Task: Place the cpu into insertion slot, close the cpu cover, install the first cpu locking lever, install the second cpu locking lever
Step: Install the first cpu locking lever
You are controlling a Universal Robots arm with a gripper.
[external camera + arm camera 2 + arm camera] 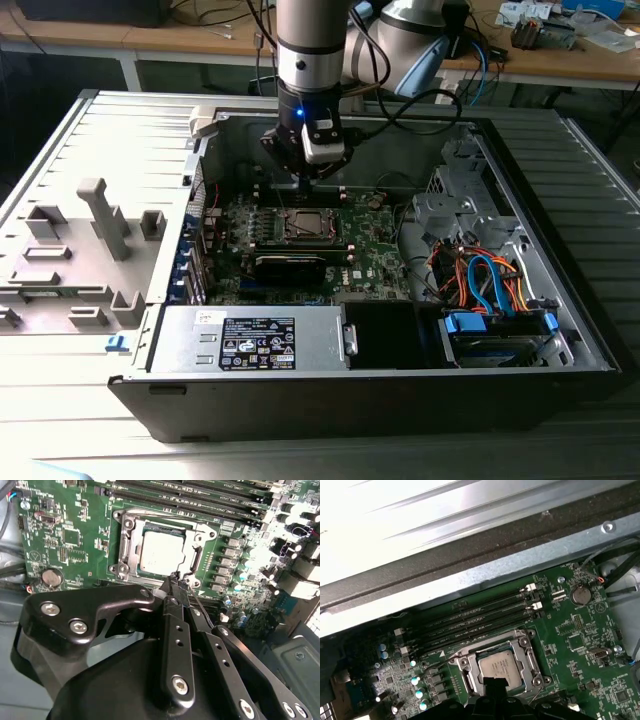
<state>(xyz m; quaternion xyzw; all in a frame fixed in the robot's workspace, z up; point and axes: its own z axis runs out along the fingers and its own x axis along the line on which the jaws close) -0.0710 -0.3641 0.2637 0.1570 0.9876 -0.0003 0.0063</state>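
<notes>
One thin wire lever (196, 601) is what matters here: in the second wrist view the cpu (162, 553) already sits in the insertion slot (125, 540) with the cpu cover (197, 555) down over it (frame edges overlap the chip), and the gripper (176, 579), fingers pressed together, hangs at the socket's near-right corner, tips apart from that lever, which sticks up and away from that corner.
</notes>
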